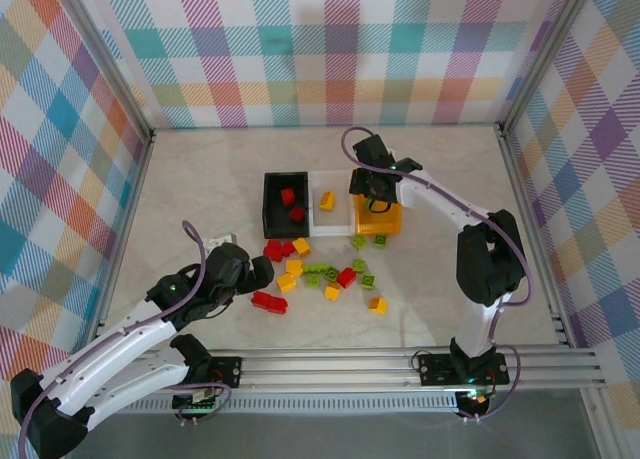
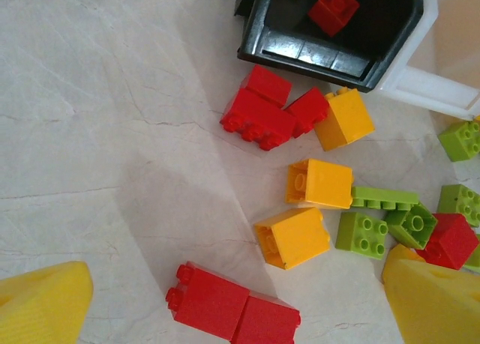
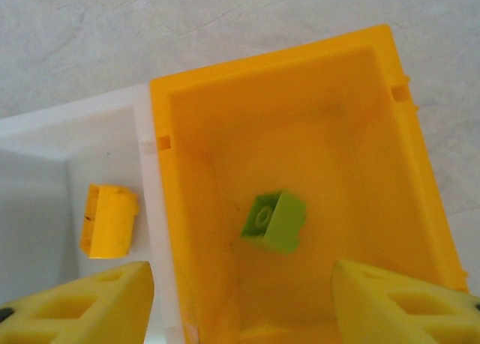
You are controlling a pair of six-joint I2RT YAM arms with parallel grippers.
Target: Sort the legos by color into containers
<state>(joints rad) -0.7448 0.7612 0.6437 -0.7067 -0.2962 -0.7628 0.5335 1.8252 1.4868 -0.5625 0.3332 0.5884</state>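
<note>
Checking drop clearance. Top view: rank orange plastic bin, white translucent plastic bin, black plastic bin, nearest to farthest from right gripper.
1. Orange plastic bin, directly beneath the right gripper.
2. White translucent plastic bin, adjoining on its left.
3. Black plastic bin, leftmost of the row.

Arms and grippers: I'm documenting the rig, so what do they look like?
Both the left arm and right arm have white links, black joints and a looping purple-grey cable. The gripper fingers are chunky yellow wedges.
</note>
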